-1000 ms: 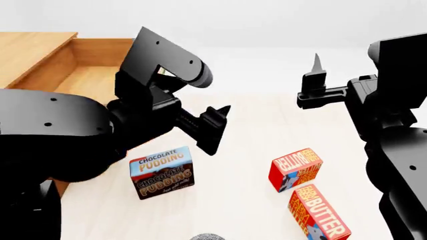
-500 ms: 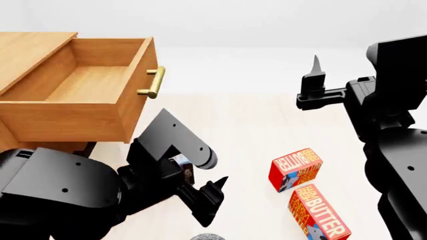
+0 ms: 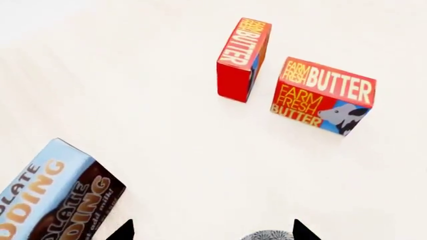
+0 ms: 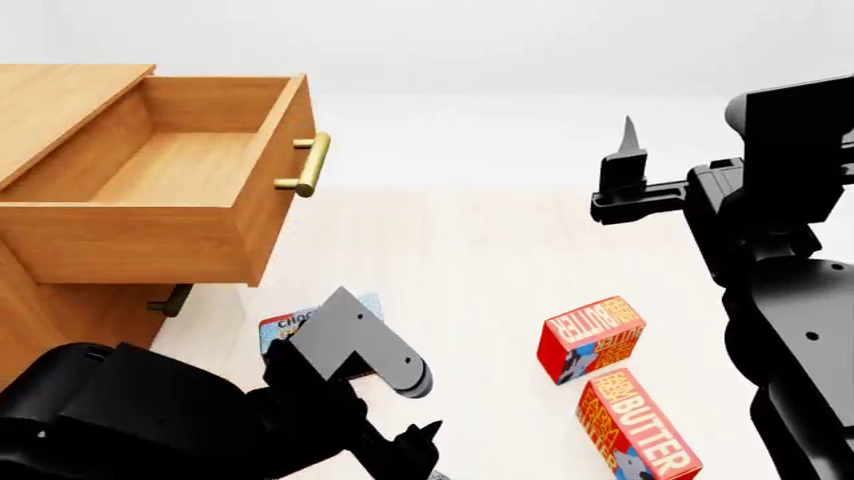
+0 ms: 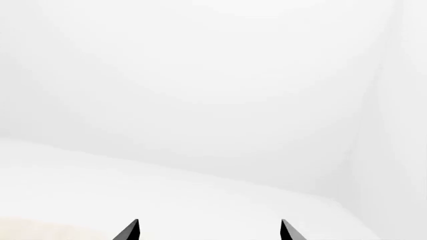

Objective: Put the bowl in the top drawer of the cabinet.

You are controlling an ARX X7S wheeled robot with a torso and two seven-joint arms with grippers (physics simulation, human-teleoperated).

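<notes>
The speckled bowl (image 3: 268,235) shows only as a sliver of rim at the edge of the left wrist view, between the fingertips and close to one of them. My left gripper (image 3: 211,233) is open just above it, touching nothing. In the head view the left gripper (image 4: 414,450) is low at the front and covers the bowl. The cabinet (image 4: 54,90) stands at the left with its top drawer (image 4: 187,165) pulled out and nothing in it. My right gripper (image 4: 625,165) is raised at the right, open and holding nothing, and its wrist view (image 5: 209,231) shows only white wall.
A chocolate pudding box (image 4: 304,322) lies beside the left arm, partly covered by it. Two red butter boxes (image 4: 591,338) (image 4: 638,425) lie at the right front. The lower drawer's brass handle (image 4: 171,300) shows under the open drawer.
My left arm has dropped from in front of the drawer to the front edge, down over the bowl. The right arm has barely moved.
</notes>
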